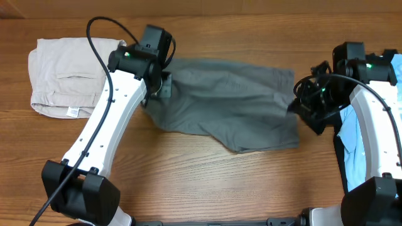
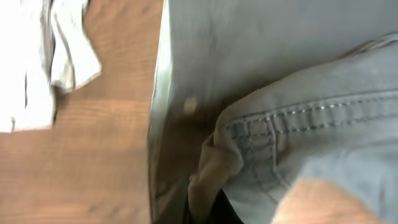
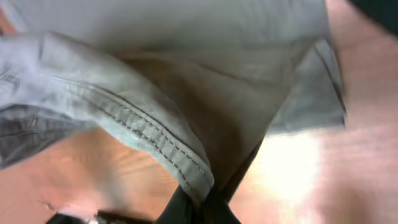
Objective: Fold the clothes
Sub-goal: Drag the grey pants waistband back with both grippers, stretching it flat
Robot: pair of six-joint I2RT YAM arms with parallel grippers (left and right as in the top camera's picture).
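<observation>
The medium-grey shorts (image 1: 232, 103) lie spread across the middle of the wooden table. My left gripper (image 1: 158, 85) is shut on their left edge; the left wrist view shows a stitched grey hem (image 2: 298, 124) pinched at my jaws (image 2: 208, 208). My right gripper (image 1: 300, 107) is shut on their right edge; the right wrist view shows a stitched seam (image 3: 149, 134) running into my jaws (image 3: 205, 202), with the cloth hanging a little above the table. Beige shorts (image 1: 66, 75) lie folded at the far left. A light blue T-shirt (image 1: 355, 141) and a black garment (image 1: 339, 157) lie at the right edge.
The beige shorts also show in the left wrist view (image 2: 37, 62) at upper left. The wooden table (image 1: 207, 182) stretches in front of the grey shorts. My right forearm reaches over the blue T-shirt.
</observation>
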